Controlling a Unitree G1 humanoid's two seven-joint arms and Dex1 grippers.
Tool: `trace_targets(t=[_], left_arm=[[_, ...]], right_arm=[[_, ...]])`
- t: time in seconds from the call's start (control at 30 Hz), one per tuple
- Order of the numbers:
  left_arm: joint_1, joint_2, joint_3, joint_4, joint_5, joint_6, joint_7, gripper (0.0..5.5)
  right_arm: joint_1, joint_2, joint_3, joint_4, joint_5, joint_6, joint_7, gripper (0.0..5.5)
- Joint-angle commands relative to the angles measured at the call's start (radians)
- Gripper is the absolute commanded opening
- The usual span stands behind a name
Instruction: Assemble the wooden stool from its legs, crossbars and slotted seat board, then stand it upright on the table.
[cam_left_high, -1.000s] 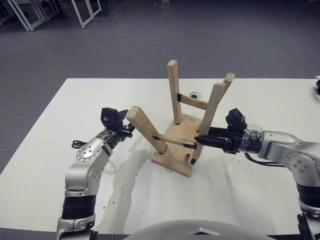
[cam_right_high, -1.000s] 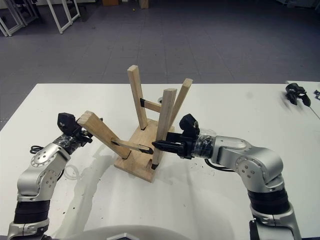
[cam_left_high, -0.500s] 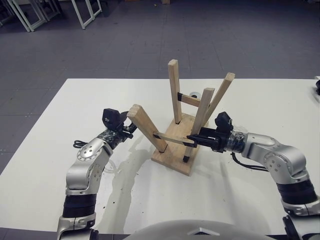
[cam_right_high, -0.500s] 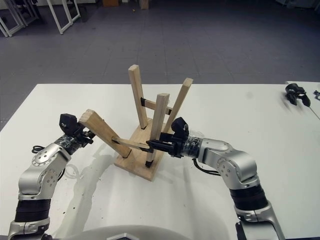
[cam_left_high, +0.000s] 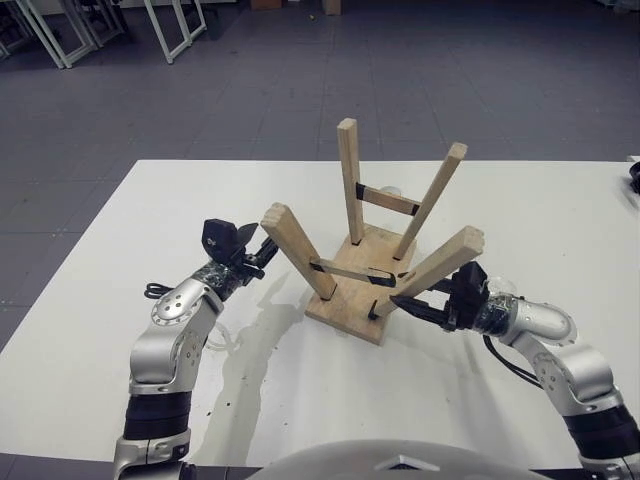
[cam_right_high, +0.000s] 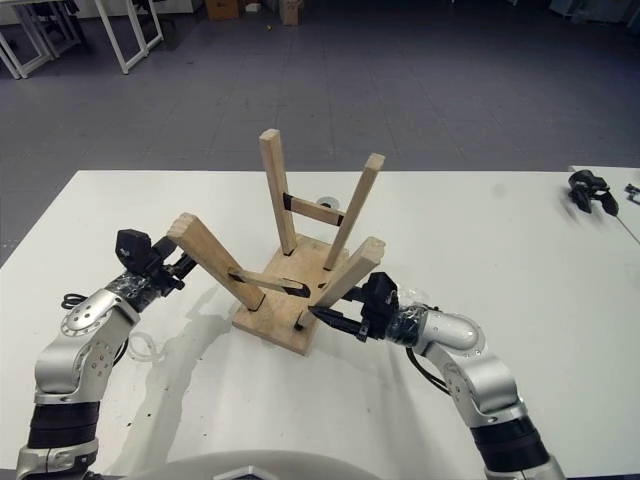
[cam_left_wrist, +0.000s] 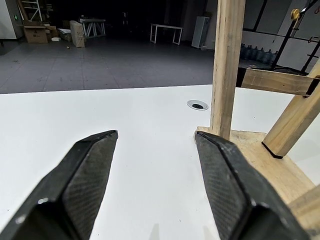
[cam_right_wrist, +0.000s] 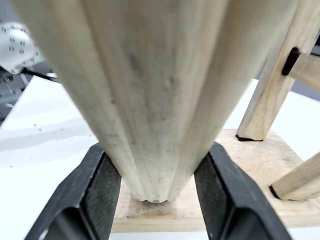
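Note:
The slotted seat board (cam_left_high: 345, 315) lies flat on the white table (cam_left_high: 120, 330) with its legs pointing up. Two rear legs (cam_left_high: 349, 180) are joined by a crossbar (cam_left_high: 388, 201). A front leg (cam_left_high: 298, 250) leans left, and a second crossbar (cam_left_high: 350, 272) runs from it. The other front leg (cam_left_high: 437, 267) leans right, and my right gripper (cam_left_high: 400, 303) is shut on it near its foot, its fingers (cam_right_wrist: 95, 195) on either side of the wood. My left gripper (cam_left_high: 258, 258) hangs open beside the left-leaning leg, nothing between its fingers (cam_left_wrist: 90, 170).
A round cable hole (cam_left_wrist: 198, 105) sits in the table behind the stool. A small black object (cam_right_high: 590, 190) lies at the table's far right edge. A thin cable (cam_left_high: 155, 290) loops by my left arm. Bare table lies in front of the stool and on both sides of it.
The front leg held by my right gripper has tipped from nearly upright to leaning right. My right arm has moved down. The left gripper has barely moved.

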Motion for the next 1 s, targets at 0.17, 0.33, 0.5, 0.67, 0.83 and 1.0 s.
trace_targets(t=[0.17,0.33,0.5,0.67,0.83,1.0], left_arm=[[-0.013,0.032,0.072,-0.129,-0.021,0.027,0.026,2.87],[-0.171,0.157,0.236,-0.115,0.006,-0.007,0.076,2.87],[-0.359,0.258,0.227,-0.19,-0.003,0.007,0.066,2.87],[-0.495,0.302,-0.083,-0.39,0.026,0.188,0.02,2.87],[-0.436,0.28,-0.409,-0.397,0.19,0.247,0.002,2.87],[-0.359,0.259,-0.583,-0.342,0.326,0.222,-0.009,2.87]], right_arm=[[0.002,-0.054,0.064,0.052,-0.217,0.06,-0.094,2.01],[-0.066,-0.055,0.044,-0.01,-0.16,0.243,-0.132,2.01],[-0.154,-0.064,0.055,-0.043,-0.149,0.4,-0.15,2.01],[-0.192,-0.067,0.097,-0.042,-0.192,0.444,-0.175,2.01],[-0.213,-0.054,0.128,-0.031,-0.221,0.443,-0.193,2.01],[-0.21,-0.054,0.131,-0.026,-0.222,0.44,-0.195,2.01]])
